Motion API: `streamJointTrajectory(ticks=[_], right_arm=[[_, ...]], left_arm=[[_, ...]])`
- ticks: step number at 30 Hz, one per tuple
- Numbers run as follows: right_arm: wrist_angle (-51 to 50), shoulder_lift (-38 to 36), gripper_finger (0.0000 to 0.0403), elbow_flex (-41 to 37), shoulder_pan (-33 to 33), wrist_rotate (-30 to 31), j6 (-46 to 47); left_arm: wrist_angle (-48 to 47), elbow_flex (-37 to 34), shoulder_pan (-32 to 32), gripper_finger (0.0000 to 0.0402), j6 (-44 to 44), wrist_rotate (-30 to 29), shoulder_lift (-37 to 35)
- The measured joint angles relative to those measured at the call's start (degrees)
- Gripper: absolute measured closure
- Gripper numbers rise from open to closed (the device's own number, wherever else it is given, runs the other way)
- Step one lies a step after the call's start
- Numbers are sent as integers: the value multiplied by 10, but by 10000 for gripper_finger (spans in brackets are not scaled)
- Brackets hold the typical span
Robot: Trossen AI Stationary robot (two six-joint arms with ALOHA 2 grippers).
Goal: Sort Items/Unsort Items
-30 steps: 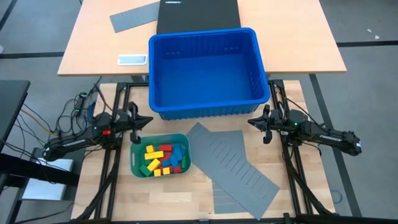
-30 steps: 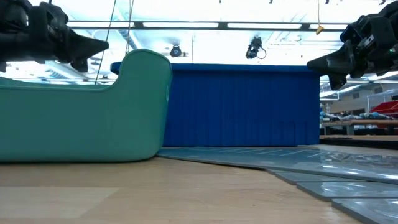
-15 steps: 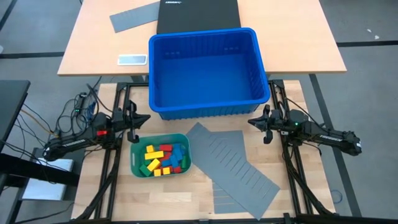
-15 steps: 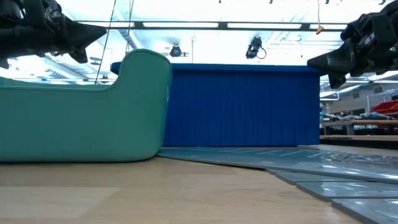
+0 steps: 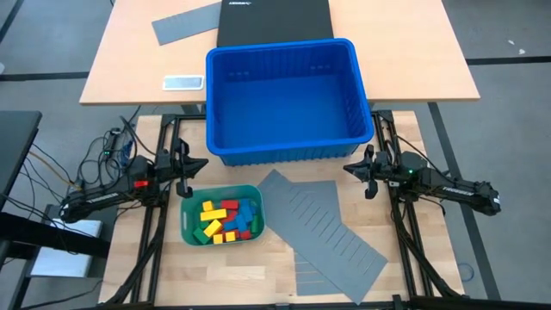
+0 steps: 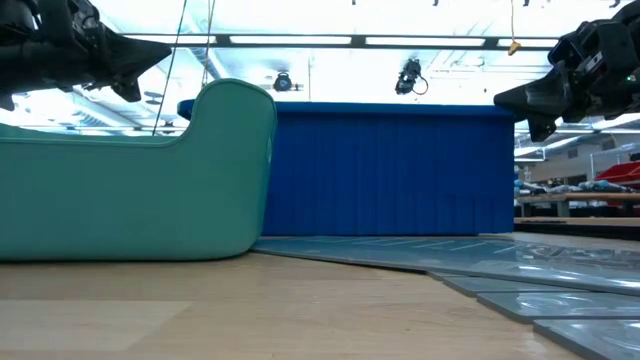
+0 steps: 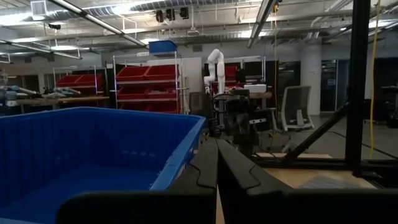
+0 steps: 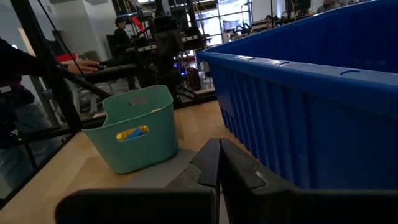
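The items (image 5: 222,220), small red, yellow, green and blue blocks, lie heaped in a teal tray (image 5: 188,231) near the table's left side. A yellow one (image 8: 132,132) shows through the tray's cut-out. My left gripper (image 5: 205,164) hovers shut just beyond the tray's far left corner, above its rim (image 6: 165,55), and points toward the table's middle. My right gripper (image 5: 346,169) hovers shut at the table's right, level, pointing left along the blue bin's near wall. Both wrist views show the fingers closed together with nothing between them, the left (image 7: 217,163) and the right (image 8: 219,163).
A large blue bin (image 5: 288,146) stands at the table's far middle. Grey slotted sheets (image 5: 327,232) lie overlapping between the tray and the right arm. A second table (image 5: 120,52) behind carries a black box, a grey sheet and a small white object. A person (image 8: 15,68) stands beyond the left side.
My left gripper has tipped its fingertips upward a little while staying in place and shut.
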Motion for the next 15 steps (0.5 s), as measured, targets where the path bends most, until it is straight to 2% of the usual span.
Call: streamJointTrajectory(ticks=[15], right_arm=[[0, 0, 397, 0, 0, 0, 0]], left_arm=[[0, 0, 0, 395, 0, 0, 0]])
